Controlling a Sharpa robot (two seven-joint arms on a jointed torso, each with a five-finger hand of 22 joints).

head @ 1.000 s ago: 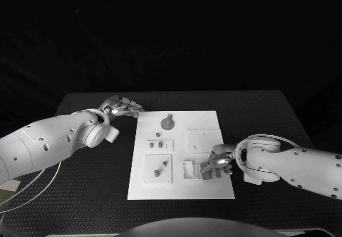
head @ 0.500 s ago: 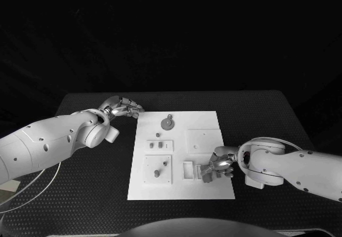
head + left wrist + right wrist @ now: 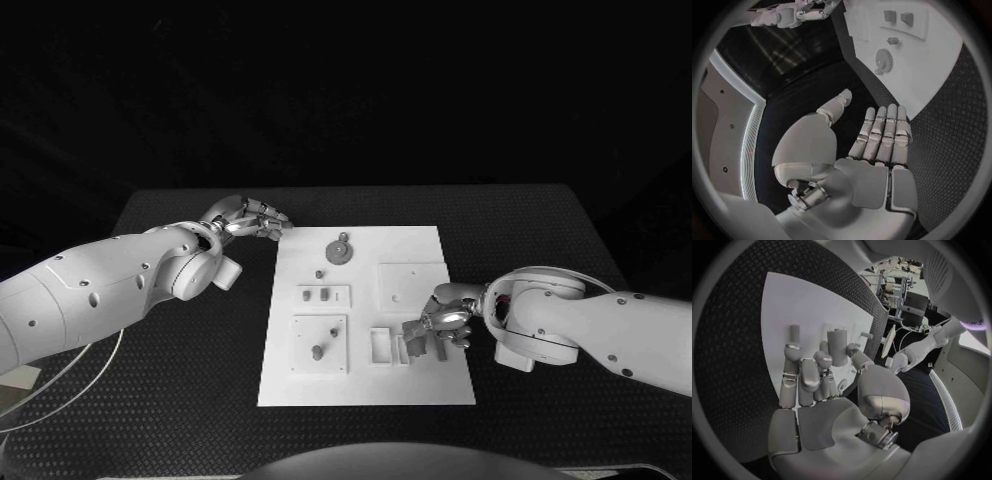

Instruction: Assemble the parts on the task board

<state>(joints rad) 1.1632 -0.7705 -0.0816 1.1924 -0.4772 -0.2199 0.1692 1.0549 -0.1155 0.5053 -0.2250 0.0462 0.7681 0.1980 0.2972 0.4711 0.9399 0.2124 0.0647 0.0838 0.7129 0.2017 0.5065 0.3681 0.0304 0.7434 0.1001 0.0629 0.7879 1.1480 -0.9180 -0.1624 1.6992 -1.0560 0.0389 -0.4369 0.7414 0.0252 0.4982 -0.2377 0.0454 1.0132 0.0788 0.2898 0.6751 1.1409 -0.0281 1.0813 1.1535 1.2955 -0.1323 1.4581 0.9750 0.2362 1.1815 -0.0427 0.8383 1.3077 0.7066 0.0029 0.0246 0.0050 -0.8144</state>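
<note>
So the black tabletop takes up most of the head view, with that bumpy mat texture all over it. Sitting in the middle is the white task board, long side running away from the robot.

Left arm comes in from the side and its left robot hand is parked a little above the tabletop just beside the far left corner of the board, not touching it. In the left wrist view that robot hand has its long fingers straight and pressed side by side, thumb sticking out to one side, nothing in it.

The right robot hand is over the near right part of the board. In the right wrist view it has its fingers curled around a grey cylinder part, which stands upright against the fingertips, so it looks like it's pinching that one. Another slim grey part stands just beside it on the board.

Smaller stuff on the board: a round disc part near the far end, a tiny part just below it, two small parts in a raised block in the middle, and two parts on the square plate at the near left. By the right robot hand's fingertips there's a small slotted holder.
</note>
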